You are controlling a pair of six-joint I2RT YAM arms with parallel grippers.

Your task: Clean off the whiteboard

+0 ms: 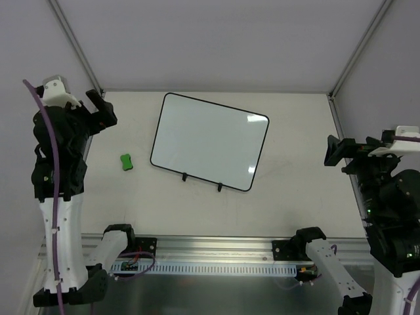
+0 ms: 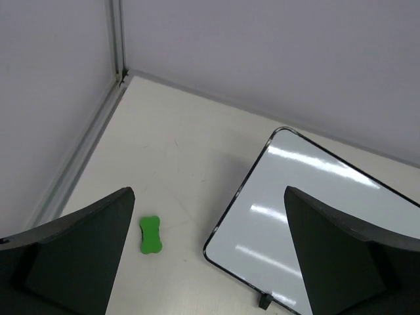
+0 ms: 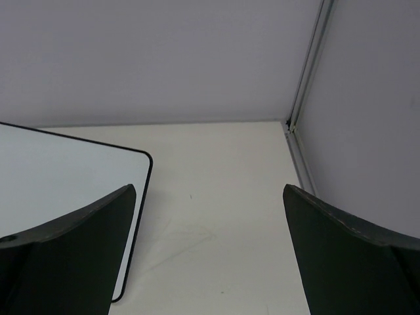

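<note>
The flat white, black-rimmed whiteboard (image 1: 210, 141) lies between the empty, wide-open left gripper (image 1: 102, 108) and right gripper (image 1: 336, 152), showing no writing, so erasing looks done; a small green block (image 1: 126, 161) rests near the left.

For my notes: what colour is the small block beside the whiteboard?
Green; the block shows best in the left wrist view.

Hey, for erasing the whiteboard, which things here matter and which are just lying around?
Job: whiteboard; small green block, probably the eraser.
Just there: table; aluminium rail along the near edge.
</note>
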